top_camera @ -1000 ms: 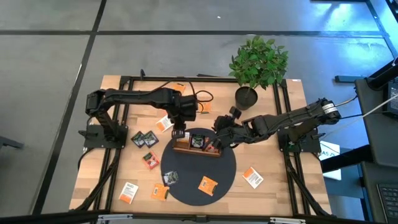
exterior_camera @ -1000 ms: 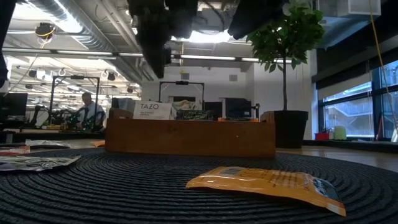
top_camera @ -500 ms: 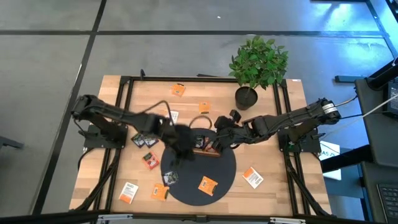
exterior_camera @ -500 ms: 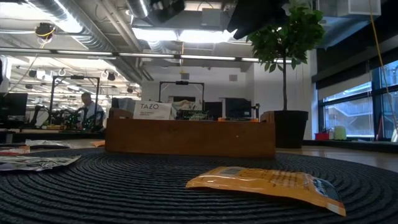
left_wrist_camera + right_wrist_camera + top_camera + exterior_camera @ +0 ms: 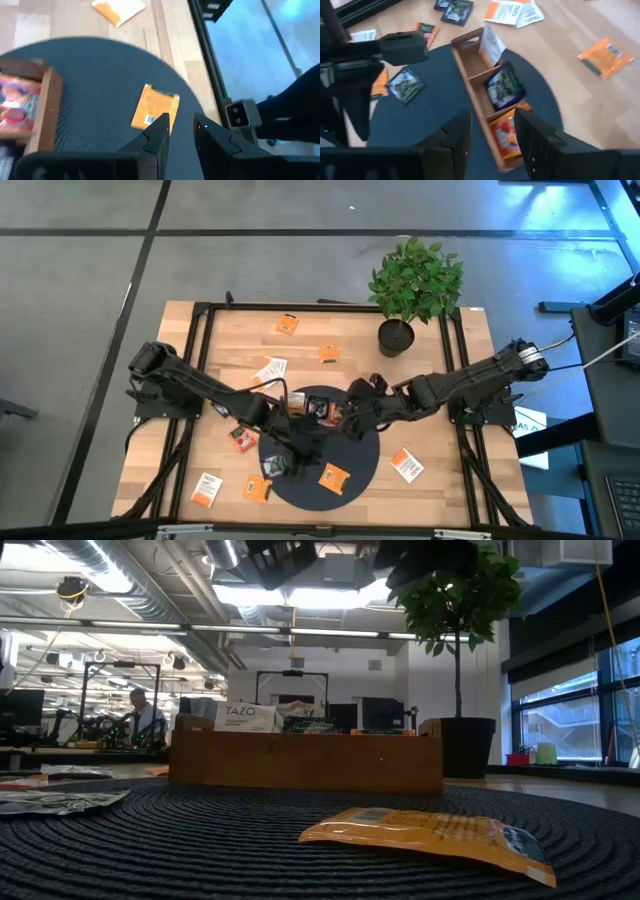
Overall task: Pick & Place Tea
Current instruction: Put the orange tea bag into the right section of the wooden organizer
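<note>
The brown wooden tray [image 5: 485, 92] stands on a dark round mat [image 5: 350, 470]. Tea sachets stand upright in its three compartments: a white one [image 5: 492, 45], a dark green one [image 5: 506, 85] and an orange-red one [image 5: 507, 132]. An orange tea sachet [image 5: 155, 106] lies flat on the mat, near side [image 5: 333, 476]. My left gripper [image 5: 182, 130] hangs open over the mat [image 5: 310, 452], just short of that sachet. My right gripper [image 5: 492, 130] hovers open above the tray's right end [image 5: 352, 422]. Both grippers hold nothing.
A dark sachet [image 5: 275, 465] lies at the mat's left rim. More sachets lie loose on the wood: orange ones [image 5: 287, 324], [image 5: 328, 353], white-and-orange ones [image 5: 268, 370], [image 5: 405, 464], [image 5: 207, 490], a red one [image 5: 242, 438]. A potted plant [image 5: 415, 280] stands far right.
My left gripper has swung from above the tray's left end toward the table's near edge, out over the mat and toward the orange sachet, turning as it went. My right gripper has shifted slightly toward the near edge. The tray and sachets have stayed put.
</note>
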{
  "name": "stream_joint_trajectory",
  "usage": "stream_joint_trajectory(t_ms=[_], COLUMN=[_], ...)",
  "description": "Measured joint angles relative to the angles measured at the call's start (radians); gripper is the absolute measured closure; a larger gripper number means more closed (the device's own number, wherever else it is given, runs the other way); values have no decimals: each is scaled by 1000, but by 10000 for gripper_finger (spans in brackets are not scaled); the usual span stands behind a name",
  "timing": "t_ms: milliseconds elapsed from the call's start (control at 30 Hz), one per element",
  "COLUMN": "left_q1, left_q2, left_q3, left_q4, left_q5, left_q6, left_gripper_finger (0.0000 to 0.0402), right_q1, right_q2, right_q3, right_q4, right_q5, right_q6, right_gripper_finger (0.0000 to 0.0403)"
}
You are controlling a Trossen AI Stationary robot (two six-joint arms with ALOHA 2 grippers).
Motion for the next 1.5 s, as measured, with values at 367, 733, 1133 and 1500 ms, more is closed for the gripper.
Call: stream_joint_trajectory(t_ms=[367,733,1133,1500], left_q1=[-88,-131,-125,-125], left_q2=[85,268,379,388], left_q3=[0,0,-1,1], left_q4=[142,264,302,256], left_q5=[-63,-108,-178,-246], left_q6=[-78,-229,-370,-356], left_gripper_finger=[317,318,316,315], right_q1=[127,222,224,229], right_q2=[79,267,381,420], right_q3=[0,0,0,-1], right_q4=[47,198,200,192], right_q5=[0,-80,-188,-225], right_q6=[224,309,403,453], right_gripper_finger=[253,253,253,253])
